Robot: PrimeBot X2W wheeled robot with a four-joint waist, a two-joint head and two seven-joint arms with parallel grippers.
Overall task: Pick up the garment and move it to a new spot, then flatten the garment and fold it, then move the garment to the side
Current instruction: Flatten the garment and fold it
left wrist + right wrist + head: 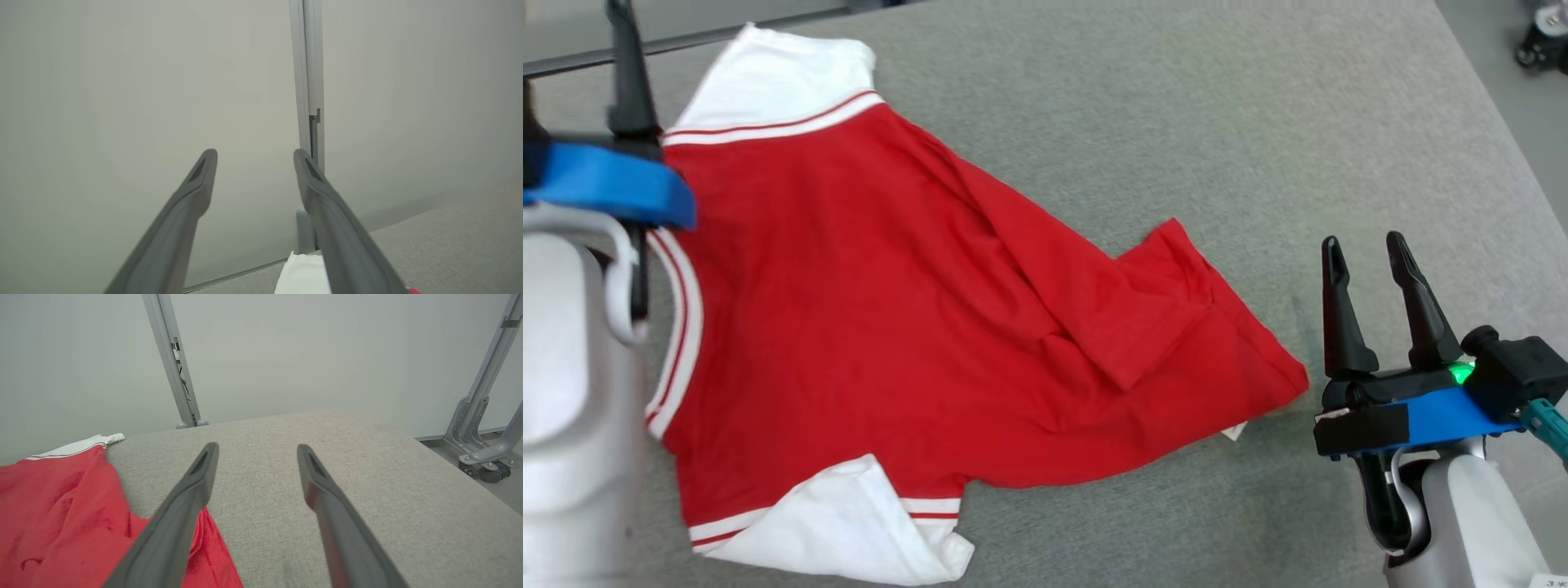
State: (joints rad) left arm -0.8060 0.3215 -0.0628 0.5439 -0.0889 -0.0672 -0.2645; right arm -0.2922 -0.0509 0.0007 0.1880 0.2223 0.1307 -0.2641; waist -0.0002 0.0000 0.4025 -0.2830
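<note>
- Hovering with fingers apart and empty, the right claw (1363, 242) sat just right of the shirt (915, 310), nearest its hem corner.
- Left claw (255, 152), also spread, was by the far white sleeve.
- Shirt stretched lengthwise between them on the grey cushion (1176, 122).

Looks like a robotics lab or test room to me, not anyone's home. Plain pale partition walls (122, 81) at the far side, bare grey metal posts (171, 359) against them, a metal frame on castor wheels (474, 424) off to the right, and a grey fabric-covered worktop (1176, 122).
</note>
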